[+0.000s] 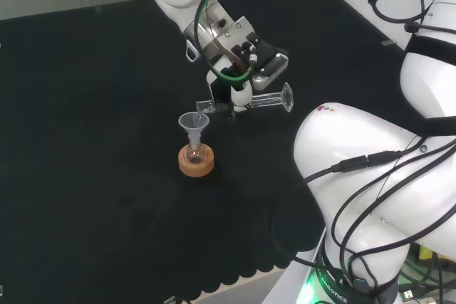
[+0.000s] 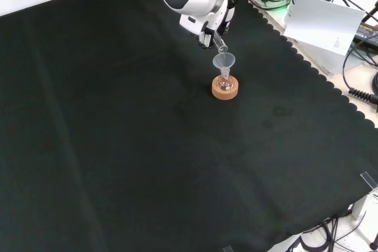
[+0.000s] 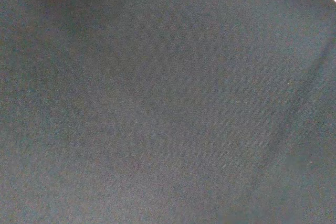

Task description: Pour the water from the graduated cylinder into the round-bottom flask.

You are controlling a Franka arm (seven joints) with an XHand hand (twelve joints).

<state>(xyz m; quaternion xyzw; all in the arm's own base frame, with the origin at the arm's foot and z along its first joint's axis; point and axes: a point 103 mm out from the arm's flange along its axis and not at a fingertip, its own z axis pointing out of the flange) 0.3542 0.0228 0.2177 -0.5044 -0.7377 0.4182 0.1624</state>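
Glass graduated cylinder tipped sideways in hand, above funnel

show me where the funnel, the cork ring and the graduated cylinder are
funnel [image 1: 193,123]: head view, on its cone.
cork ring [image 1: 197,164]: head view, on its front wall.
graduated cylinder [image 1: 265,100]: head view, on its clear tube near the base.

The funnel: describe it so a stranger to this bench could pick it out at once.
On the black cloth, find the one cork ring near the arm's hand. A small round-bottom flask sits in that ring, and the funnel stands in its neck. It is the upright clear cone, unlike the graduated cylinder held nearly level just above.
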